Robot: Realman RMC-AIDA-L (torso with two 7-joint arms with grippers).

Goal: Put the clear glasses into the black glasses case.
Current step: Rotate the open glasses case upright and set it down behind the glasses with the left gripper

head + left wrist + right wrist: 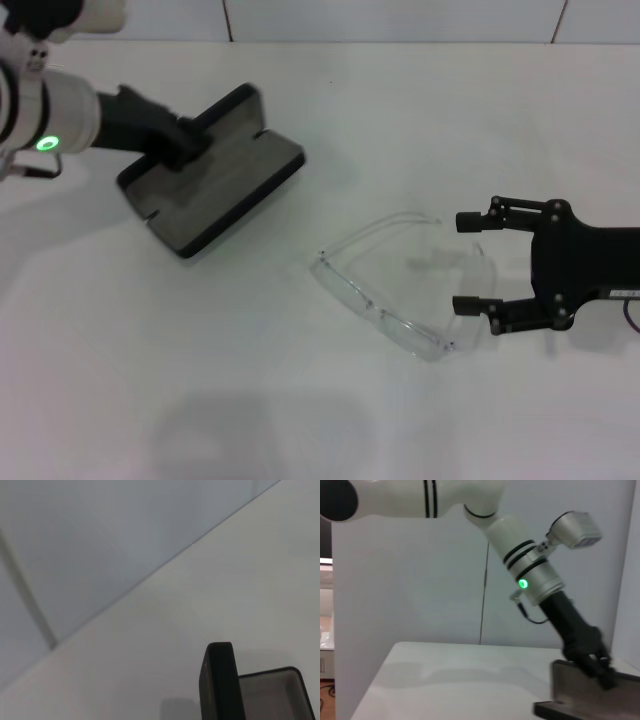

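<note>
The black glasses case (225,175) lies open at the table's back left, grey lining up. My left gripper (183,143) is shut on its raised lid. The right wrist view shows that grip from the side, with the left gripper (594,664) on the top edge of the lid (585,690). In the left wrist view only the lid's edge (219,682) and part of the case tray (276,694) appear. The clear glasses (385,305) rest on the table at centre right, arms unfolded. My right gripper (469,264) is open at their right end, raised above the table, one clear arm seen between its fingertips.
The white tabletop (250,400) spreads around both things. A pale wall (400,18) runs along the table's far edge. My left arm (532,567) reaches down from the upper left to the case.
</note>
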